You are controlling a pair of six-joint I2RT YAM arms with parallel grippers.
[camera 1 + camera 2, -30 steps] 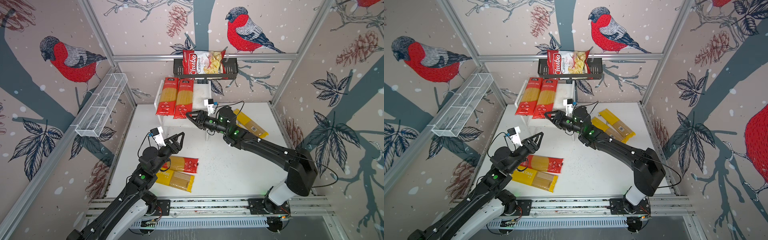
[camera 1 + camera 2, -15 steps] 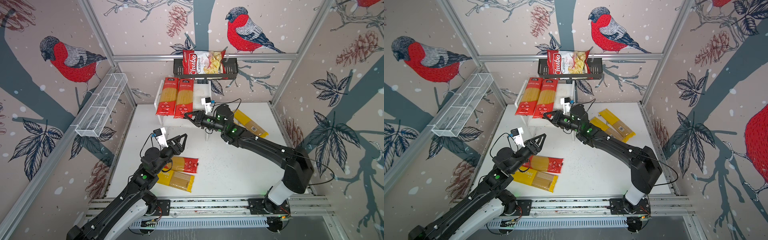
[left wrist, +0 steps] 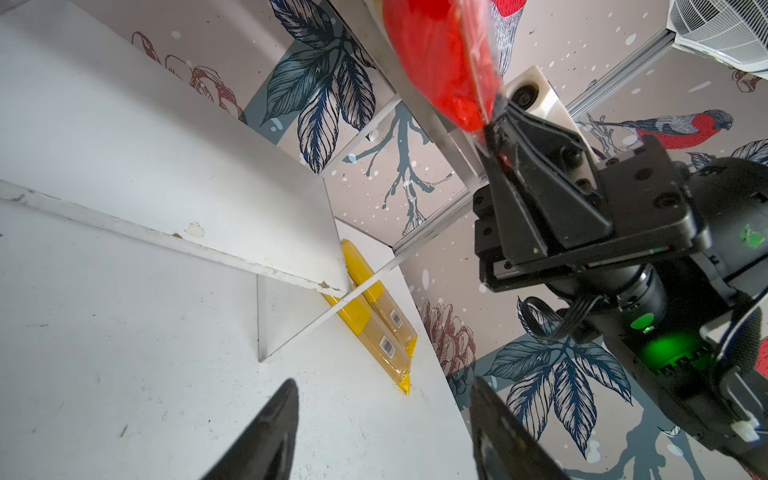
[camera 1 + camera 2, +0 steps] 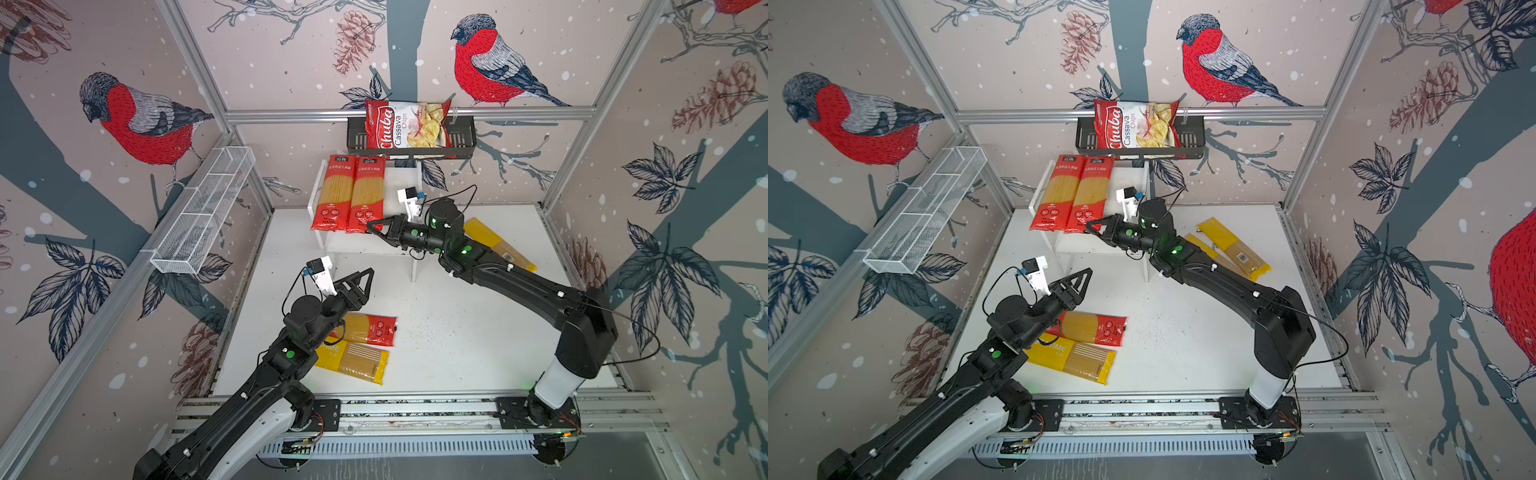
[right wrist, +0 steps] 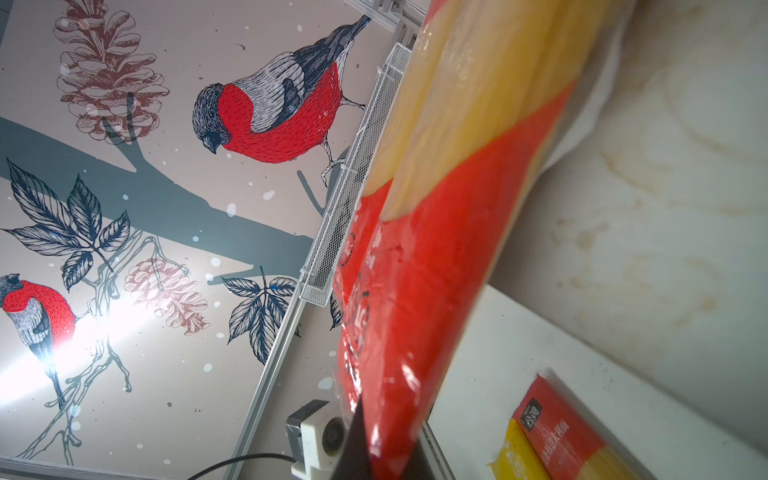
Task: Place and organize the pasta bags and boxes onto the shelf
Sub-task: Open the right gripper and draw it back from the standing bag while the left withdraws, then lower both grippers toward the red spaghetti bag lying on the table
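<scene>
Right wrist view: right fingers (image 5: pixel 355 453) clenched on red-ended packet (image 5: pixel 424 316), its end overhanging shelf (image 4: pixel 399 176) top's front edge. Left fingers (image 3: pixel 270 440) released, empty, above table (image 4: pixel 457 332). Step in hand: seating packet beside its twin (image 4: pixel 334 195). Next probably needs push rearward, then release.

**Top pair.** Stereo head high at the cell's front, above the grey aluminium base rail (image 4: pixel 415 409), tilted down toward the rear wall. Distant, wide. Both top views cover the whole white tabletop (image 4: pixel 457 332), both arms and the small white two-tier shelf (image 4: pixel 401 187). Coverage nearly identical, offset slightly sideways.

**Left wrist.** Low above the tabletop, close, looking past the black left gripper (image 3: pixel 384 384) beneath the shelf. Shares with both top views the two long flat yellow spaghetti packets (image 3: pixel 382 332) and the black right gripper (image 3: pixel 494 124).

**Right wrist.** Very close, looking along the red-ended spaghetti packet (image 5: pixel 415 311) toward the side wall. Shares the white wire mesh tray (image 5: pixel 353 178) with both top views.
</scene>
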